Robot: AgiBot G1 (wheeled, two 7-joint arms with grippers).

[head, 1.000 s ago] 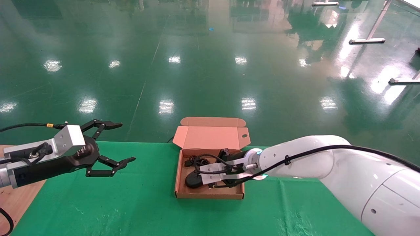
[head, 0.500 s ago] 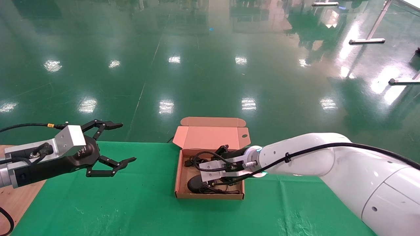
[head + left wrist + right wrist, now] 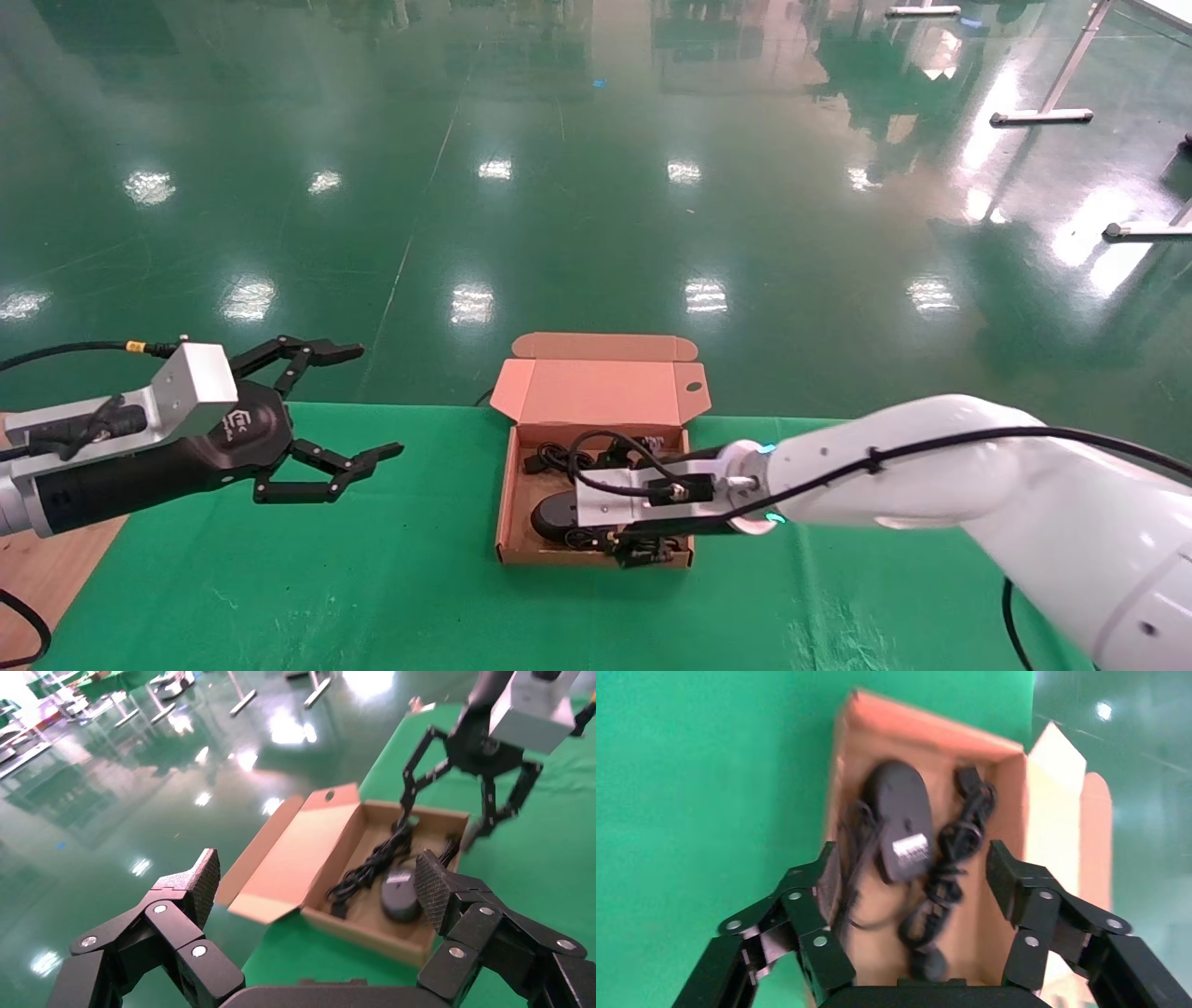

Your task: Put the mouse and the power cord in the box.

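The open cardboard box [image 3: 559, 558] sits mid-table on the green cloth, lid flap up at the back. Inside, the black mouse [image 3: 553, 517] lies belly up with its label [image 3: 910, 846] showing, and the coiled power cord [image 3: 562, 458] lies beside it toward the back. My right gripper [image 3: 629, 508] hovers open just above the box's front right part, holding nothing; its wrist view looks down on the mouse [image 3: 900, 815] and cord [image 3: 949, 871]. My left gripper [image 3: 368, 403] hangs open and empty over the cloth, well left of the box.
Green cloth [image 3: 372, 596] covers the table, with bare wood [image 3: 37, 568] at its left end. Beyond the far edge is the shiny green floor [image 3: 596, 186]. The left wrist view shows the box [image 3: 365, 927] and the right gripper [image 3: 439, 825] over it.
My right gripper is opening at the box's front right. The mouse stays lying in the box. The left gripper drifted slightly right.
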